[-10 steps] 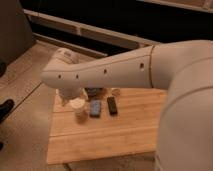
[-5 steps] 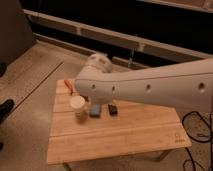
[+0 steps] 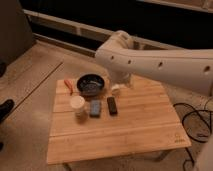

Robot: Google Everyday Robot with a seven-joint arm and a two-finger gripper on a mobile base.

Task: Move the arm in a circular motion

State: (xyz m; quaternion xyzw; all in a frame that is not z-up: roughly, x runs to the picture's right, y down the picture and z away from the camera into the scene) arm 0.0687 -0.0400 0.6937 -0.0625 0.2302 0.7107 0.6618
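Off-white arm bent over a wooden table

Off-white and thick, the arm (image 3: 160, 62) enters from the right edge and runs up and leftward across the upper half of the view. At a rounded joint near the top centre it bends and drops toward the table. Small dark holes dot its side. Its lower end, the gripper (image 3: 117, 90), hangs well above the far middle of the table (image 3: 135, 130), just right of a dark round pan (image 3: 91, 84). It is partly open and touches nothing.

The pan sits at the far left part of the slatted wooden top. A red-handled item (image 3: 68, 86) lies just beside the pan on its left. Nearer the camera stand a pale cup (image 3: 77, 105), a grey-blue block (image 3: 95, 107) and a black block (image 3: 112, 105), side by side in a short row. Dark cables (image 3: 192, 117) loop on the floor to the table's right.
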